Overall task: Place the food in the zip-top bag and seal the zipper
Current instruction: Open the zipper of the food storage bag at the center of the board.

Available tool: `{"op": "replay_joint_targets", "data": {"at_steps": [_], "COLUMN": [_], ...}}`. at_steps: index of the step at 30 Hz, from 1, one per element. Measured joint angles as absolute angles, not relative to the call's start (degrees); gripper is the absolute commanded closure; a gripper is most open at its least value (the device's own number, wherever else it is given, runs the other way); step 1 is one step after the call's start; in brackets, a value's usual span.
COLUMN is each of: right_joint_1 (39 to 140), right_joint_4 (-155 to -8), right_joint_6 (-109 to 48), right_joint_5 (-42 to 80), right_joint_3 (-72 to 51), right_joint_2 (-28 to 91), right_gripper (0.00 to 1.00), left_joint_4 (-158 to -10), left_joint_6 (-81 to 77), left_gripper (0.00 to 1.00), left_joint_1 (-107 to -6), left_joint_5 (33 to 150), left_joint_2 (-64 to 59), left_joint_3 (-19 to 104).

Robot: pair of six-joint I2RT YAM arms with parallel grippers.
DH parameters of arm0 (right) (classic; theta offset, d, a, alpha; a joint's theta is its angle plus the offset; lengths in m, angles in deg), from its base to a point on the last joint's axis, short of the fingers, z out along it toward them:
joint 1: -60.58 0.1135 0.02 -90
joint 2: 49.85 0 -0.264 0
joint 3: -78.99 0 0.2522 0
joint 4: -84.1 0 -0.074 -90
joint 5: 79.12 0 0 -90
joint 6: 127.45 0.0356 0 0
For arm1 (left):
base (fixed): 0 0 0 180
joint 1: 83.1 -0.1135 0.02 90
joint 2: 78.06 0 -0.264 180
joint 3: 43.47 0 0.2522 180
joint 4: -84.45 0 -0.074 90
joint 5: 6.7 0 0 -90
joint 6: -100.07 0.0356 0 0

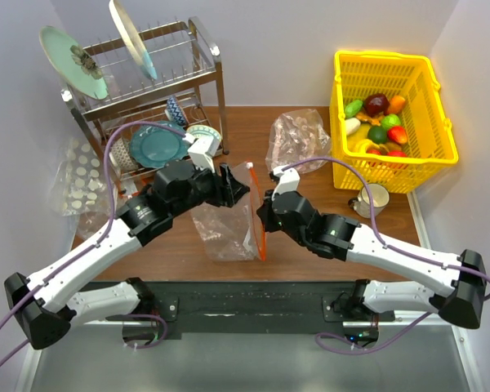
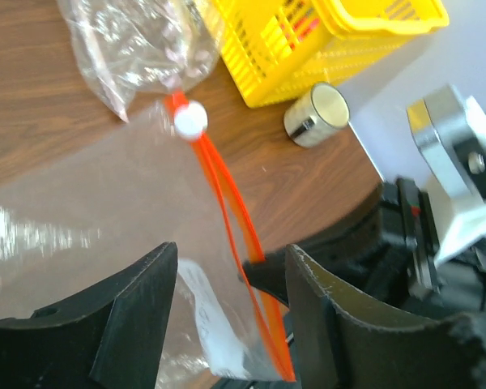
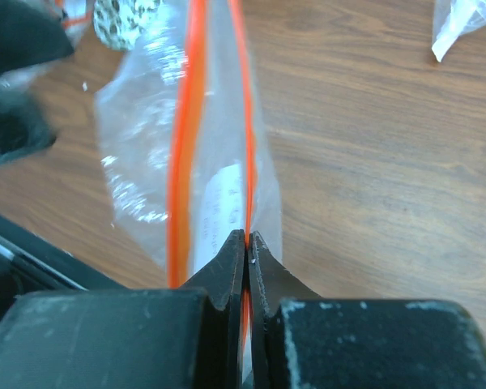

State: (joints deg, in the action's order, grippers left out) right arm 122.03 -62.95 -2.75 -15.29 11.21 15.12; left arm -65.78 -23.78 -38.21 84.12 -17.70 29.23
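the bag (image 1: 224, 229) is held up mid-table, its zipper (image 3: 185, 121) clenched by the right gripper (image 3: 248, 243); the left gripper (image 2: 231, 259) is spread wide over it. food (image 1: 380, 122) is seen in the basket (image 1: 343, 65): nothing bagged or sealed yet.

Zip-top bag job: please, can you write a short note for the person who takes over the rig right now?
Right end effector: shut on the thin red-orange zipper strip, at one lip of the clear plastic zip-top bag.
Left end effector: open at the bag's mouth, gripping nothing.
Glossy toy fruits and vegetables: all in the yellow plastic basket; none in the bag.
Done: the mouth is partly open.
Left: load the food, then seal the zipper.
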Motion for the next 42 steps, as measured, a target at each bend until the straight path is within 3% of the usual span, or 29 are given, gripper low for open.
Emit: {"op": "replay_joint_targets", "data": {"at_steps": [12,20,28,31,34,35,37,42], "right_joint_1": [122.01,121.64,121.7,121.7,121.7,121.7,121.7,121.7], "right_joint_4": [-67.87,-67.89,-70.23,-70.82,-71.06,-71.06,-71.04,-68.64], "right_joint_6": [2.69,3.17,3.91,3.98,3.98,3.98,3.98,5.03], "right_joint_5": [-16.63,-16.78,-16.67,-16.65,-16.63,-16.65,-16.67,-18.68], "right_joint_3": [12.24,12.35,12.54,12.54,12.54,12.54,12.54,12.54], "right_joint_2": [15.99,16.28,15.69,15.62,15.62,15.62,15.62,15.64], "right_gripper": [1.0,1.0,1.0,1.0,1.0,1.0,1.0,1.0], "left_joint_4": [-63.13,-58.83,-52.16,-51.94,-52.14,-52.16,-52.12,-48.51], "left_joint_6": [-25.88,-26.42,-26.84,-26.82,-26.86,-26.88,-26.91,-26.07], "left_gripper": [0.56,0.57,0.51,0.58,0.78,0.9,1.0,1.0], "left_joint_1": [-25.36,-21.62,-20.9,-20.84,-20.84,-20.84,-20.84,-20.84], "left_joint_5": [72.31,60.95,53.69,53.19,53.17,53.17,53.14,51.75], "left_joint_2": [-12.8,-9.13,-8.56,-8.39,-7.21,-6.53,-5.04,-3.14], "left_joint_3": [29.62,33.29,33.95,33.95,33.95,33.95,33.95,35.24]}}
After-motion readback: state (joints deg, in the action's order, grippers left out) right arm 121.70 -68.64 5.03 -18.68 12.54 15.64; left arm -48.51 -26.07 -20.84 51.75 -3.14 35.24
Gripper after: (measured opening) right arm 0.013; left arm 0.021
